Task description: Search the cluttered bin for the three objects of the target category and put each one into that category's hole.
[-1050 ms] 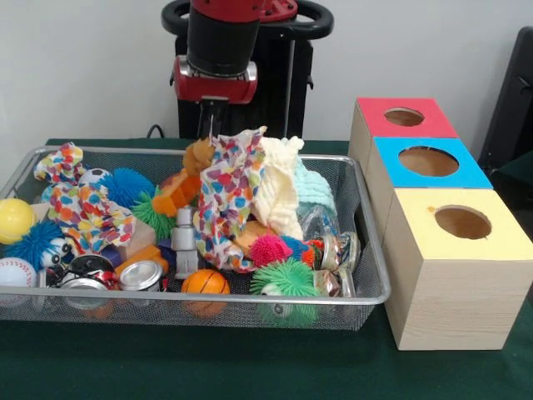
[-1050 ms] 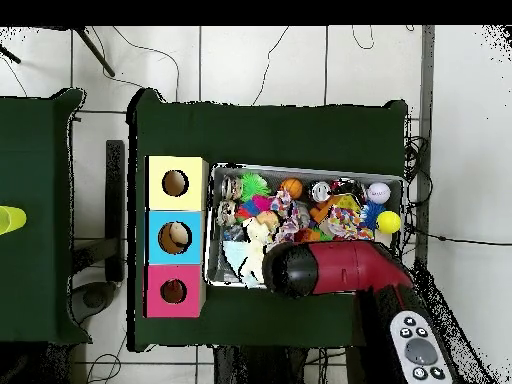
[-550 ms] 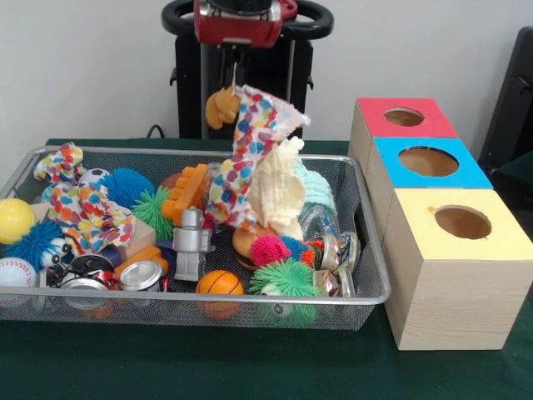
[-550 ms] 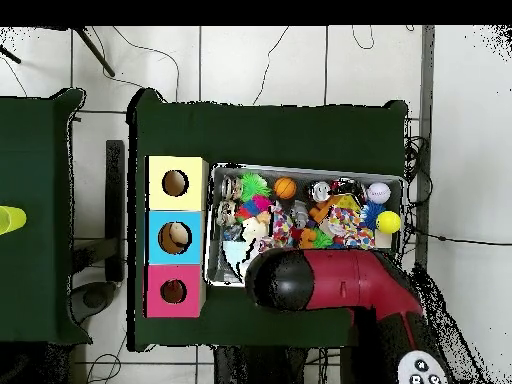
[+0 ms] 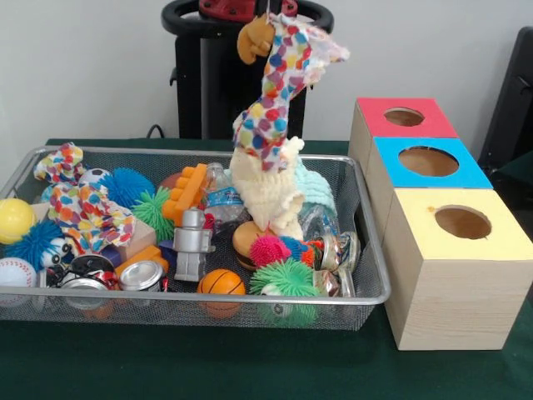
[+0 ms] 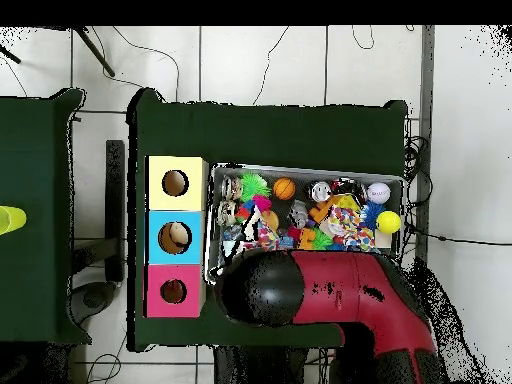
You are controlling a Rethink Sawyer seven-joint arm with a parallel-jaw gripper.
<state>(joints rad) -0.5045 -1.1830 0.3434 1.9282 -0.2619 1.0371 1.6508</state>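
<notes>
Front view: left of the three-coloured wooden hole box [image 5: 433, 208], a confetti-print cloth [image 5: 279, 83] hangs above the wire mesh bin [image 5: 366, 296], over a cream knitted cloth [image 5: 266, 196], and may snag or drop. Gripper mostly out of frame; it holds the confetti-print cloth. Overhead shows only the red arm [image 6: 340, 290] covering them.
</notes>
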